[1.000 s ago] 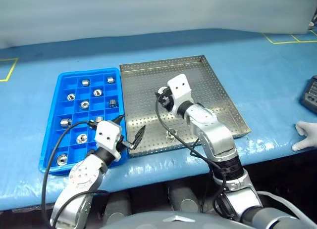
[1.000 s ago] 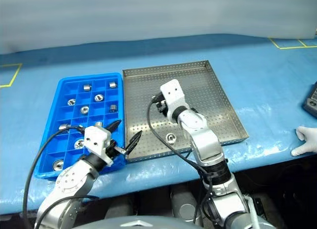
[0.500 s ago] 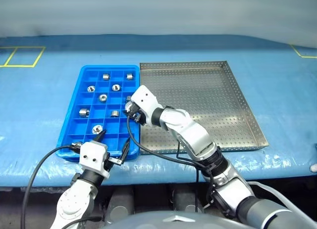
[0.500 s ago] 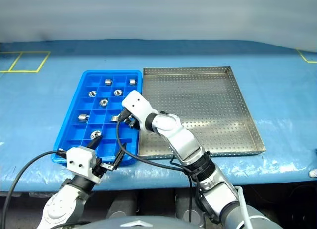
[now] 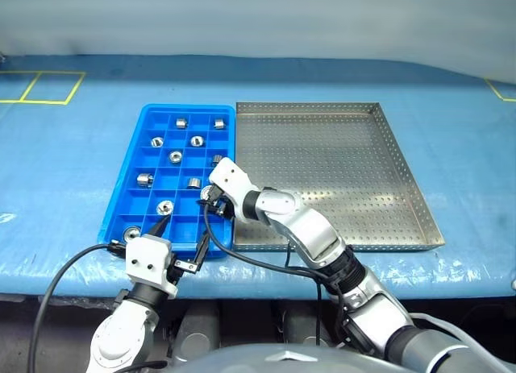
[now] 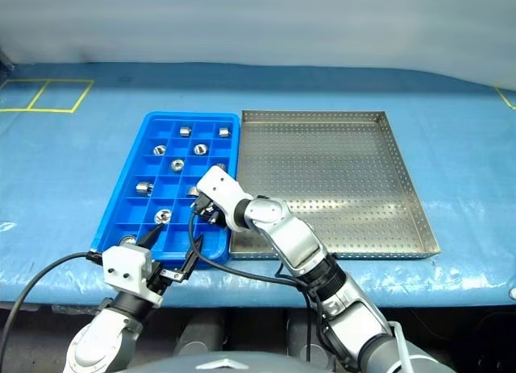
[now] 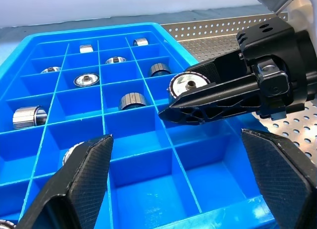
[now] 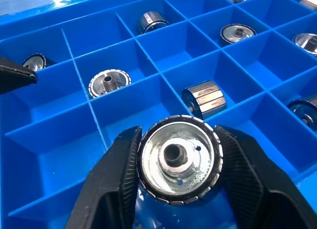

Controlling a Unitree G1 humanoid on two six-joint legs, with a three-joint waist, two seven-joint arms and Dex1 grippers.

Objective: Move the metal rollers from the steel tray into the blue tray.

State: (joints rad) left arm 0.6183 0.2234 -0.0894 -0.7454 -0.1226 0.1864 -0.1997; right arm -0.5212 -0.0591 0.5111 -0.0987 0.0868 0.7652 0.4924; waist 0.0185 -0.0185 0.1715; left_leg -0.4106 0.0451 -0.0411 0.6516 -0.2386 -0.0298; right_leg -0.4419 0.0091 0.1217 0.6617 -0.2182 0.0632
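Now one metal roller [image 8: 178, 160] between the right jaws over the blue tray [image 5: 121, 197]; left jaws wide.

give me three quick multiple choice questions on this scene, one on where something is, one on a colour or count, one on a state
1. Where is the right gripper?
A. over the blue tray
B. over the middle of the steel tray
C. off the table, beside both trays

2. How many metal rollers lie loose on the steel tray's floor?
A. three
B. one
C. none

3. What state is the left gripper in?
A. shut on a roller
B. open, with nothing between its fingers
C. shut on the blue tray's rim

Answers:
1. A: the right wrist view has blue compartments under the fingers, and the head views put the gripper over the tray's near right part.
2. B: the earlier head views show one on the perforated floor, now hidden behind the right arm.
3. B: in the left wrist view its fingers stand far apart with only the tray beyond; the held roller sits between the right gripper's fingers.
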